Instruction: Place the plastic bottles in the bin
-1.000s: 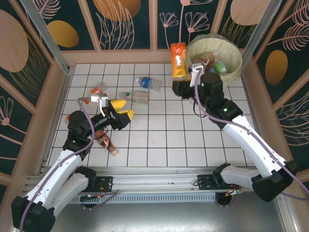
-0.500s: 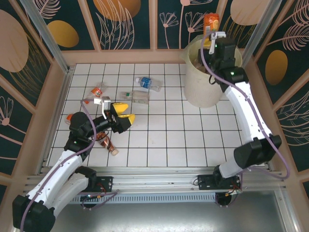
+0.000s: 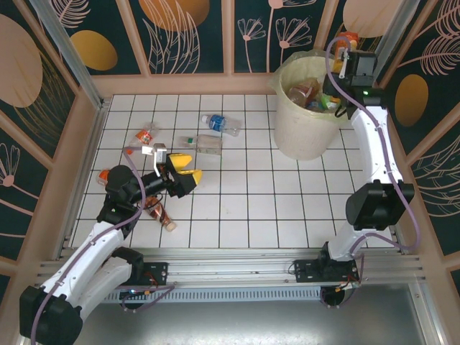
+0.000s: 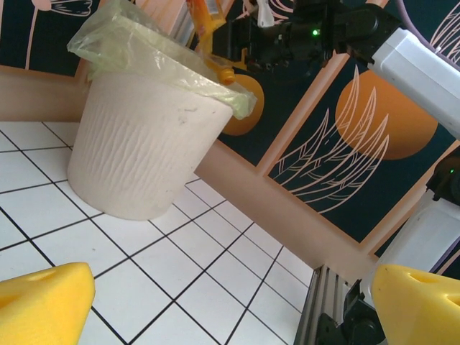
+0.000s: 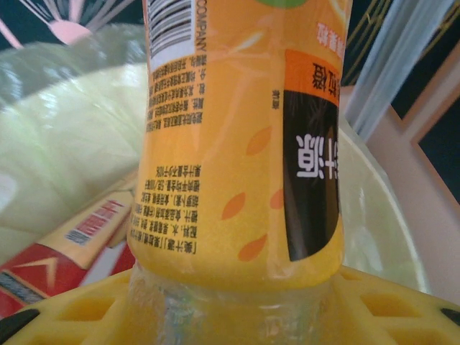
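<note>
Orange bottle is up over the far right rim of the bin, tilted, with its cap end pointing down toward the rim in the left wrist view. The right gripper has it clamped around the body. From the right wrist view the yellow pads sit on either side of the bottle, with the barcode and printed label filling the frame. Behind it is the pale green bag lining the bin, and a red-labelled bottle lies down inside. From above, several bottles are piled in the bin, which stands at the back right corner of the white tiled bench.

Over on the left, the left gripper is high over the bench with its jaws spread wide and nothing between them; its yellow fingertips frame the bin from across the tiles.

Loose bottles lie on the bench's left half. A blue-labelled bottle lies near the back and a clear bottle is just in front of it. A red-labelled one lies further left, and a brown bottle lies beside the left arm.
</note>
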You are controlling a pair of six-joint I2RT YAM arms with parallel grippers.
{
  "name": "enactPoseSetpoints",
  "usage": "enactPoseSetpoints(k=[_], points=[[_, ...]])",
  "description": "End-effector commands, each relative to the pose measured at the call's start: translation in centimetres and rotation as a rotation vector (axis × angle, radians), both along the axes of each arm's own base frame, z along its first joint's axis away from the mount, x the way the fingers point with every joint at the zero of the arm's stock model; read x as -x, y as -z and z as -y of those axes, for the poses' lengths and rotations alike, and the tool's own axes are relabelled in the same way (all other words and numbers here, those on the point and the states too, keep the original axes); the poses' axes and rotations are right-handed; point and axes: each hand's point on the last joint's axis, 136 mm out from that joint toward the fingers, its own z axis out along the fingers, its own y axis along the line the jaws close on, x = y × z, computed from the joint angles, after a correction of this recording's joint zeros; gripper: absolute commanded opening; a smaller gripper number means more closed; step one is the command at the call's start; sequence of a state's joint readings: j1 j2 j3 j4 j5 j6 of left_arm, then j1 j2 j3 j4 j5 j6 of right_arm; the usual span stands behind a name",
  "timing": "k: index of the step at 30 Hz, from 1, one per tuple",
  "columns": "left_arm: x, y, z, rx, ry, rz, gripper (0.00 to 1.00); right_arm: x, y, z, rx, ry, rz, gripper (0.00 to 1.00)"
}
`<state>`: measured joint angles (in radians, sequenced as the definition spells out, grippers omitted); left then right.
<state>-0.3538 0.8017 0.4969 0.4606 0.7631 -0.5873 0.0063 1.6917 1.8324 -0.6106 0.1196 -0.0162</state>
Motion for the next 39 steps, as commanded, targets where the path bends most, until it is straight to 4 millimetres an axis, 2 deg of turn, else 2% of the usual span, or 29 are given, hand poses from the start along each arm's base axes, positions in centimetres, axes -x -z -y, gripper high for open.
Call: enactPoseSetpoints(k=[1, 5, 8, 12, 17, 23, 26, 29, 32, 39], points=[[0.3, -0.3, 0.2, 0.004, 0.02, 0.035, 0.99, 0.7, 1.7, 1.0, 0.001, 0.055, -0.035, 0.55], [0.3, -0.2, 0.2, 0.004, 0.017, 0.032, 0.99, 0.9, 3.2, 1.5, 0.019, 0.071, -0.066, 0.61], [0.3, -0.2, 0.2, 0.004, 0.017, 0.033, 0.99, 0.9, 3.6, 1.8, 0.019, 0.083, -0.074, 0.71], [0.2, -0.1, 0.2, 0.002, 0.013, 0.029, 0.99, 0.8, 2.3, 1.9, -0.002, 0.086, -0.037, 0.83], [0.1, 0.1, 0.2, 0.001, 0.015, 0.023, 0.99, 0.1, -0.6, 2.5, -0.044, 0.091, 0.038, 0.84], [0.2, 0.0, 0.1, 0.0, 0.008, 0.025, 0.98, -1.5, -2.5, 2.9, -0.091, 0.095, 0.096, 0.81], [0.1, 0.0, 0.1, 0.0, 0.003, 0.023, 0.99, -2.2, -2.8, 2.4, -0.115, 0.068, 0.102, 0.74], [-0.1, 0.2, 0.0, -0.006, -0.009, 0.009, 0.99, -2.4, -2.0, 1.8, -0.141, 0.046, 0.077, 0.61], [-0.5, 0.4, -0.2, -0.01, -0.03, -0.01, 0.99, -1.8, -1.0, 1.1, -0.173, 0.018, 0.065, 0.52], [-1.5, 0.6, -0.6, -0.015, -0.088, -0.069, 0.99, -0.8, 2.4, 0.8, -0.208, 0.029, -0.001, 0.51]])
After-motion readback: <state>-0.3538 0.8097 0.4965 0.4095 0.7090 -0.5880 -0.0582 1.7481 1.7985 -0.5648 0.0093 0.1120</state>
